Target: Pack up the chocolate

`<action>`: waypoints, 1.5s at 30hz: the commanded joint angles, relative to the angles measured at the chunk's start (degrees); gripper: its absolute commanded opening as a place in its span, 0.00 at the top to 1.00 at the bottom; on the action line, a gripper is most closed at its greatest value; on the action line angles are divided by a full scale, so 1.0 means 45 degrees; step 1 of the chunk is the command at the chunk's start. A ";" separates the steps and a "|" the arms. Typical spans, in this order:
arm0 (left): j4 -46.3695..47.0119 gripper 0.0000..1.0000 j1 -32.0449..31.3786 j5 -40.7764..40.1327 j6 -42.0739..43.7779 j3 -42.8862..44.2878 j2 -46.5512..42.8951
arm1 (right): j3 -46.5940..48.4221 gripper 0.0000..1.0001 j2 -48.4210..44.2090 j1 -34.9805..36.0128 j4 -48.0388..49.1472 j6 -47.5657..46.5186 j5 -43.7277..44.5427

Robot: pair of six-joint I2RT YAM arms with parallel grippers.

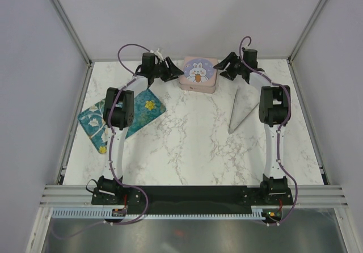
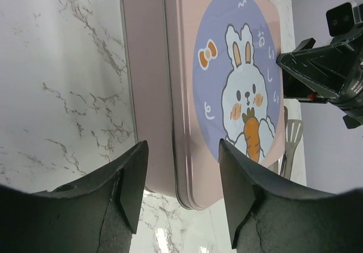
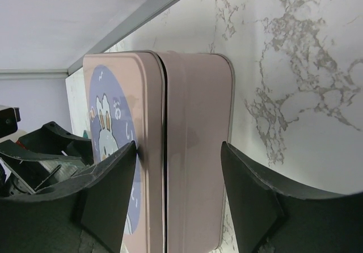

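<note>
At the far middle of the marble table [image 1: 181, 151], a square pink tin [image 1: 197, 75] is seen with its lid [image 2: 238, 71] fitted on; the lid is printed with a white rabbit holding a carrot on a lilac circle. No chocolate can be seen in any view, so where it lies cannot be told.

The tin is flanked by both arms. The left gripper [image 1: 176, 71] is held low just beside the tin's left edge, pointing towards it. Through the left wrist camera its two dark fingers [image 2: 133, 190] are shown parted, with a corner of the tin framed between them; whether they touch the metal cannot be told, and nothing is gripped. The right gripper [image 1: 219, 67] is held just beside the tin's right edge, facing the left one across the lid. In its own camera its jaws are likewise seen spread wide, with the seam between lid and base lined up in the gap; nothing is clasped there either.

Further out, two teal sheets with a flower pattern [image 1: 122, 117] are laid overlapping near the left edge of the table, partly covered from above by the left arm. To the right of centre, a grey tapering utensil [image 1: 239, 110] is laid flat, its narrow end pointing towards the arm bases. The table is enclosed by pale walls on three sides.
</note>
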 commanded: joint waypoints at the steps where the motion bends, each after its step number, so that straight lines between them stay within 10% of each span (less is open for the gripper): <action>1: 0.0321 0.41 0.0095 -0.0191 -0.0156 0.1019 -0.0479 | 0.0008 0.30 -0.0933 -0.0024 0.0327 -0.0172 0.0188; 26: 0.1062 0.61 -0.0373 0.0101 -0.1152 0.2662 0.1474 | -0.0539 0.32 -0.0719 0.0406 0.1206 -0.0055 -0.0144; 45: 0.0985 0.53 -0.0706 0.0200 -0.0664 0.1903 0.1026 | -0.2414 0.54 -0.0914 0.0602 0.1851 -0.0387 0.0187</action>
